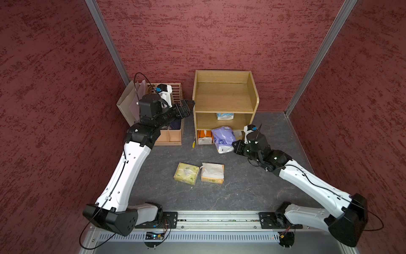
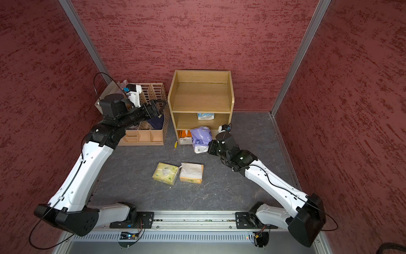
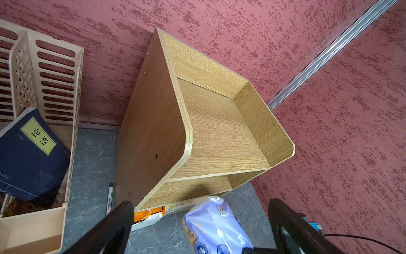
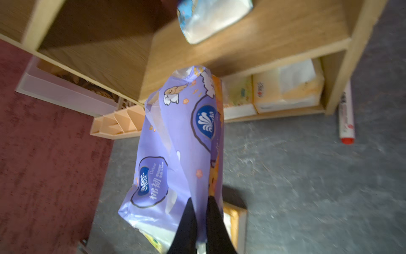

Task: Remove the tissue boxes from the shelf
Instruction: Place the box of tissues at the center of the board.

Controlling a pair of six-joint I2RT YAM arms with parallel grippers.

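Observation:
The light-wood shelf [image 1: 224, 96] [image 2: 201, 96] stands against the back wall. My right gripper [image 1: 234, 146] [image 4: 200, 198] is shut on an end of the purple tissue pack [image 1: 223, 138] [image 4: 180, 143], which hangs tilted in front of the lowest tier. A light blue pack [image 1: 225, 116] lies on the middle tier. An orange pack [image 1: 204, 136] [image 4: 287, 88] and a pale one [image 4: 238, 94] sit in the lowest tier. On the floor lie a pale yellow pack [image 1: 186, 173] and a tan-orange pack [image 1: 212, 173]. My left gripper [image 1: 190, 104] [image 3: 201, 201] hovers open beside the shelf's left side.
The pink slotted organizer [image 1: 171, 123] stands left of the shelf, under my left arm, with a navy booklet [image 3: 30, 154] in it. A yellow marker [image 1: 193, 144] lies by the shelf's left foot and a dark marker [image 3: 109, 198] beside the shelf's side panel. Red walls close in on three sides.

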